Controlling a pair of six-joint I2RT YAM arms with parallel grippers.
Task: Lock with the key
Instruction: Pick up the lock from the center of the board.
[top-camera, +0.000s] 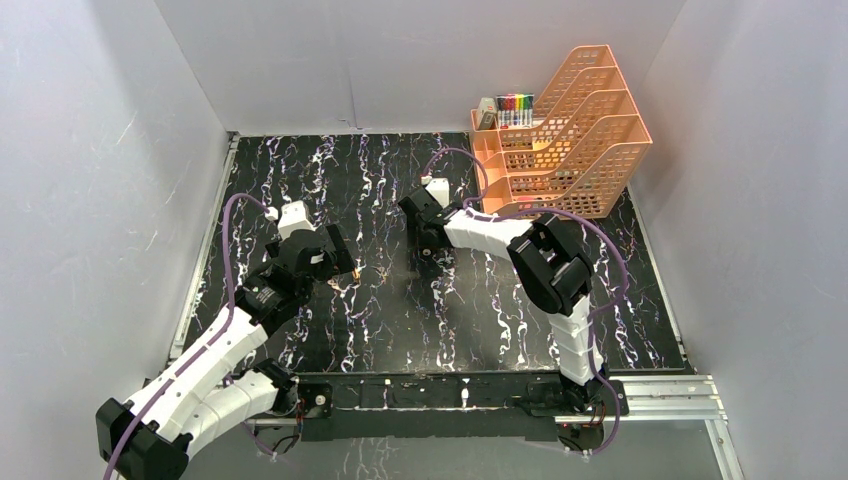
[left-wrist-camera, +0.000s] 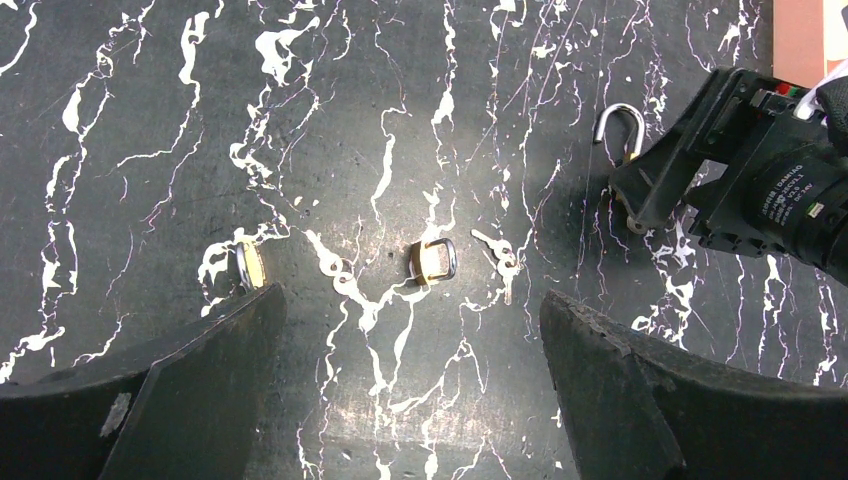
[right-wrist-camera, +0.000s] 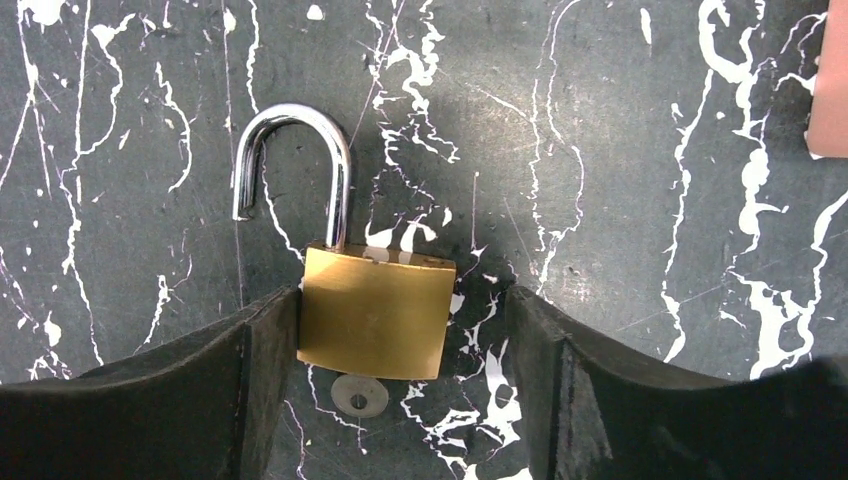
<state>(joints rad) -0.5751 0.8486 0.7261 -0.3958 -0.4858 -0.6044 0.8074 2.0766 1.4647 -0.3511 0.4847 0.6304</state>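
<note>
Black marbled table (top-camera: 400, 325), open padlock (right-wrist-camera: 375, 312), loose key (left-wrist-camera: 500, 258), orange rack (top-camera: 570, 130)

Brass padlock body (right-wrist-camera: 372, 312), shiny steel shackle (right-wrist-camera: 342, 195), scuffed marble-look tabletop (right-wrist-camera: 620, 200)

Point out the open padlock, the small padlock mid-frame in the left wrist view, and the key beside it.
open padlock (right-wrist-camera: 375, 310): right wrist view, middle of its brass body.
small padlock (left-wrist-camera: 428, 263): left wrist view, its brass body.
key (left-wrist-camera: 505, 264): left wrist view, its widest part.

Brass padlock (right-wrist-camera: 375, 310), shackle open, between the spread fingers (right-wrist-camera: 200, 400), close against one, key (right-wrist-camera: 360, 397) at its base
</note>
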